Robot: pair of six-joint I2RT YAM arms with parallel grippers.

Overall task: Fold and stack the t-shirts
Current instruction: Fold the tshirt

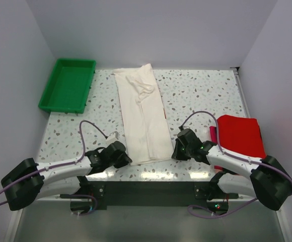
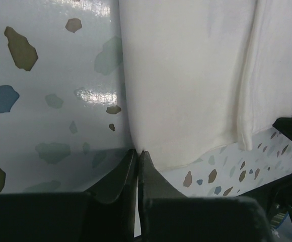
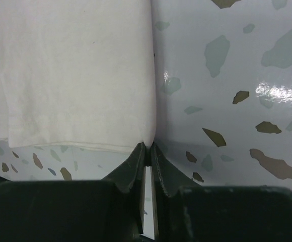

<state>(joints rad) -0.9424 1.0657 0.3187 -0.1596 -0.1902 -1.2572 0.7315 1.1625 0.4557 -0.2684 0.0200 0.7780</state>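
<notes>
An off-white t-shirt (image 1: 143,116) lies folded into a long strip down the middle of the table, its print hidden. My left gripper (image 1: 127,160) is shut on its near left corner, low at the table; in the left wrist view the cloth (image 2: 186,75) runs into the closed tips (image 2: 137,151). My right gripper (image 1: 174,151) is shut on the near right corner; in the right wrist view the hem (image 3: 70,75) meets the closed tips (image 3: 149,146). A folded bright red t-shirt (image 1: 239,133) lies at the right, beside my right arm. No black shirt shows.
A green plastic tray (image 1: 63,108) stands at the back left corner. White walls close in the table on the left, back and right. The speckled tabletop (image 1: 201,96) lies between the off-white shirt and the red one.
</notes>
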